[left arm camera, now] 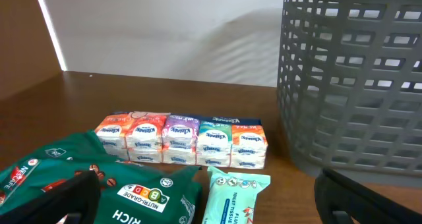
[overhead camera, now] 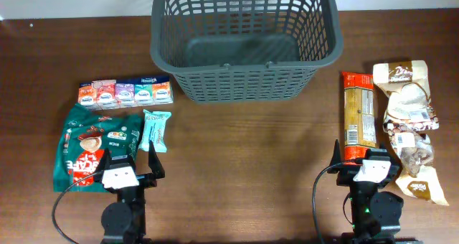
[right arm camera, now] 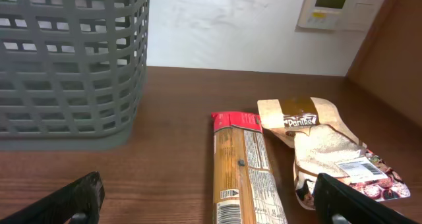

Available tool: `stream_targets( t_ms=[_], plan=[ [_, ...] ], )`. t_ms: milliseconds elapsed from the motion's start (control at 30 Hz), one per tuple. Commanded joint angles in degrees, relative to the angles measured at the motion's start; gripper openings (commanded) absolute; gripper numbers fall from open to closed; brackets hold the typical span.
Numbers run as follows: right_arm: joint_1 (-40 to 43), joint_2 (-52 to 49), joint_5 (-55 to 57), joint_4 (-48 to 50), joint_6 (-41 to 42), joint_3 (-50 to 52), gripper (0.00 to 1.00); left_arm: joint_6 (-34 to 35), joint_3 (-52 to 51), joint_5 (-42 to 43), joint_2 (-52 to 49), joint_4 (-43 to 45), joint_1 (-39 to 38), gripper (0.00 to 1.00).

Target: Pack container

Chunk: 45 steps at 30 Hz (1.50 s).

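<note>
The container (overhead camera: 244, 82) is a large dark grey lattice basket standing empty at the back middle; it also shows in the left wrist view (left arm camera: 349, 85) and the right wrist view (right arm camera: 66, 66). My left gripper (overhead camera: 128, 166) is open and empty at the front left, above a green coffee bag (overhead camera: 90, 147) and a mint tissue pack (overhead camera: 154, 129). A row of small tissue packs (overhead camera: 125, 94) lies behind them. My right gripper (overhead camera: 362, 165) is open and empty at the front right, by the near end of a long orange spaghetti pack (overhead camera: 358, 115) and beige snack bags (overhead camera: 410, 122).
The table (overhead camera: 244, 172) is dark brown wood. A white wall runs behind its far edge (left arm camera: 165, 33). A wall panel (right arm camera: 336, 6) shows at the right wrist view's top right. A wooden side board (right arm camera: 395, 46) stands at the right.
</note>
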<state>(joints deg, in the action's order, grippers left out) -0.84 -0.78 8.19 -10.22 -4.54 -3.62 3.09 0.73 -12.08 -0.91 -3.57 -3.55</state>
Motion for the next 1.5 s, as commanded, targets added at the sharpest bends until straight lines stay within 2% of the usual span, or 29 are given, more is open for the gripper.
stream_targets(
  t_ms=[0,800,900,1000,1100,1233,1467],
  plan=[
    [-0.3,0.6,1.3,0.2,0.1,0.6,0.99,0.3,-0.2,-0.2,0.1,-0.1,0.3,0.99],
    [-0.3,0.6,1.0,0.2,0.7,0.6,0.98,0.3,-0.2,-2.3,-0.2,0.0,0.3,0.99],
    [-0.3,0.6,-3.4,0.2,2.3,0.6,0.99,0.3,-0.2,-2.1,-1.4,0.0,0.3,1.0],
    [-0.3,0.6,-13.3,-0.1,2.3,0.4,0.99,0.4,1.4,-2.1,-2.7,-2.8,0.3,1.0],
    [-0.3,-0.3,-19.7,-3.9,2.3,-1.9,0.99,0.3,6.1,-2.2,-4.5,-7.9,0.3,0.99],
    [-0.3,-5.7,-19.7,-14.4,0.8,-10.8,0.99,0.4,16.7,-4.4,-10.3,-15.0,0.3,0.99],
    [-0.3,-27.1,-14.5,-25.4,-2.8,-37.1,0.99,0.3,41.4,-8.7,-32.4,-22.4,0.3,0.99]
  ],
)
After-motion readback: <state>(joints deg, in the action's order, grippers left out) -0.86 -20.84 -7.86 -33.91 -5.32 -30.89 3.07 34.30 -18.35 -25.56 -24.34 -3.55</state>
